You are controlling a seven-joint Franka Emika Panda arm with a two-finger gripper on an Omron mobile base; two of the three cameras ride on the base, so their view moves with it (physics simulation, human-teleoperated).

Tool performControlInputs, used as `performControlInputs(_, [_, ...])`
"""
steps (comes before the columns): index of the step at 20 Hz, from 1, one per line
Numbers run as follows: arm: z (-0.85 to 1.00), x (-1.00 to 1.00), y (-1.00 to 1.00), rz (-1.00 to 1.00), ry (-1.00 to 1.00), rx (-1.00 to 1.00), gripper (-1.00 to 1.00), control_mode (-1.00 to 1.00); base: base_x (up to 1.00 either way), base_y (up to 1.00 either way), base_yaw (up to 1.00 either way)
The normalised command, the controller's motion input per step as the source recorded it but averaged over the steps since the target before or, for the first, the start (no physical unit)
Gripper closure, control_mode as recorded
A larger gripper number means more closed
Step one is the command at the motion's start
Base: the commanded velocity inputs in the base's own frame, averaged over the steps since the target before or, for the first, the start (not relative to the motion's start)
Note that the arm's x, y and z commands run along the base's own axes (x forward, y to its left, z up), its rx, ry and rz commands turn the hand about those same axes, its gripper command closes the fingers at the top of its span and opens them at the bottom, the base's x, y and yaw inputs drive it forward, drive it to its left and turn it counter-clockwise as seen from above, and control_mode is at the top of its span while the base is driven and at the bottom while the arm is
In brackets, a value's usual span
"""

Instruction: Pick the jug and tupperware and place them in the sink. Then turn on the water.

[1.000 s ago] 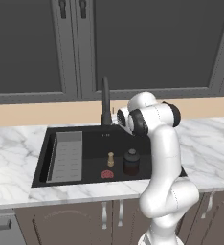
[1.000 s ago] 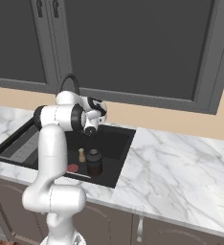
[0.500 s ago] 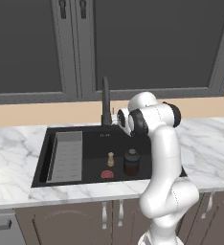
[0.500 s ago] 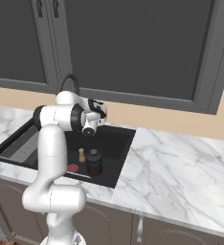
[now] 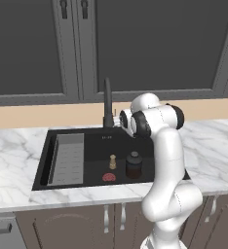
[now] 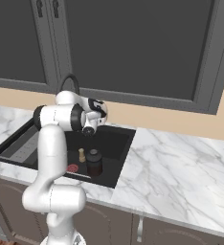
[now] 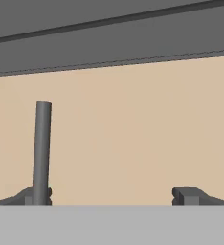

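Note:
The squat dark jug (image 5: 133, 165) (image 6: 95, 162) stands upright on the floor of the black sink (image 5: 93, 146) (image 6: 117, 143), near its right side. The tupperware is out of view. My gripper (image 5: 119, 119) (image 6: 101, 109) (image 7: 113, 195) is held above the sink's back edge, level with the lower stem of the black gooseneck faucet (image 5: 107, 102) (image 6: 69, 82) (image 7: 42, 148). It is open and holds nothing. In the hand view the faucet's handle lever rises just beside the left fingertip (image 7: 37, 194). No stream runs from the faucet.
A small brass peg (image 5: 113, 162) (image 6: 82, 155) and a flat red disc (image 5: 109, 177) (image 6: 72, 168) lie in the basin left of the jug. The grey ribbed rack (image 5: 67, 158) fills the basin's left side. White marble counter (image 5: 13, 155) (image 6: 181, 162) surrounds it, with dark cabinets above.

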Motion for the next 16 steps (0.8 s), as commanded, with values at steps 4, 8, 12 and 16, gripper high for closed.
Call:
performControlInputs(4, [0.00, 0.39, -0.15, -0.17, 0.09, 0.00, -1.00, -1.00, 0.00, 0.00, 0.00])
performControlInputs(8, [0.00, 0.30, -0.25, -0.20, 0.08, 0.00, -1.00, -1.00, 0.00, 0.00, 0.00])
performControlInputs(12, [0.00, 0.27, -0.30, -0.22, 0.05, 0.00, -1.00, -1.00, 0.00, 0.00, 0.00])
performControlInputs(16, [0.00, 0.19, -0.36, -0.21, 0.05, 0.00, -1.00, -1.00, 0.00, 0.00, 0.00])
